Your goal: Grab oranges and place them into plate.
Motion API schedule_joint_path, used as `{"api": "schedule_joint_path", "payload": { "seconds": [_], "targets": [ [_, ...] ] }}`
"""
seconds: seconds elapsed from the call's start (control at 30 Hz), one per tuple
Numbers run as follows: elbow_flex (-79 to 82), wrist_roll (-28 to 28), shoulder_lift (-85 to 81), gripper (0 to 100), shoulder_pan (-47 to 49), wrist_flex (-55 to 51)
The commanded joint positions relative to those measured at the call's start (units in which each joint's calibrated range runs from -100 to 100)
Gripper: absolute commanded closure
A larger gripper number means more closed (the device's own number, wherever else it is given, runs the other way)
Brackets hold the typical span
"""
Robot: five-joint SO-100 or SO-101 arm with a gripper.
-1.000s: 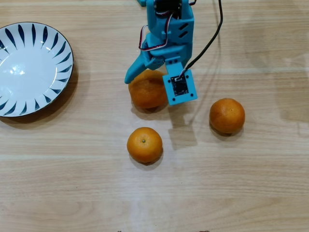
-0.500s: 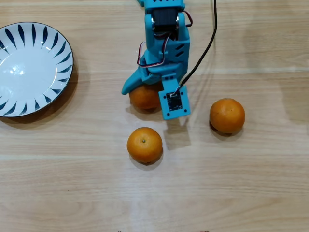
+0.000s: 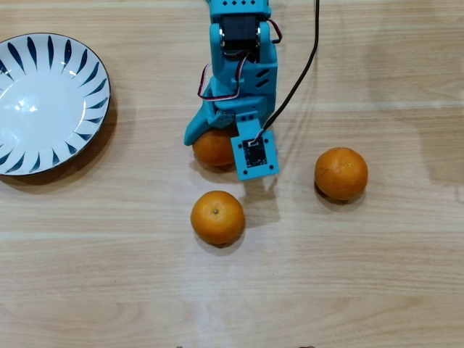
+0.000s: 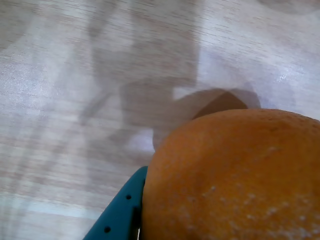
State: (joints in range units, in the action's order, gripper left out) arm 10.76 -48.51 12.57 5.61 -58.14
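A blue arm (image 3: pixel 243 65) reaches down over a wooden table (image 3: pixel 362 275). Its gripper (image 3: pixel 217 148) sits over one orange (image 3: pixel 212 148), and the wrist view shows a blue finger (image 4: pixel 117 215) pressed against that orange's (image 4: pixel 235 180) skin; whether the grip has closed is hard to tell. Two more oranges lie apart, one nearer (image 3: pixel 217 217) and one to the right (image 3: pixel 341 174). The plate (image 3: pixel 47 101) sits empty at far left.

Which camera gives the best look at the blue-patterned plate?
The overhead view. It shows nearly the whole plate at the left edge of the table, with its blue leaf strokes plain and no fruit on it. The wrist view shows none of it: only a close-up orange and bare tabletop.
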Motion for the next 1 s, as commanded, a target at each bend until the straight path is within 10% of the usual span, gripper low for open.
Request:
{"api": "schedule_joint_path", "payload": {
  "seconds": [0.0, 0.97],
  "targets": [
    [0.2, 0.3, 0.4, 74, -1.3, 0.0],
    [-0.6, 18.6, -33.6, 74, -31.4, -6.8]
  ]
}}
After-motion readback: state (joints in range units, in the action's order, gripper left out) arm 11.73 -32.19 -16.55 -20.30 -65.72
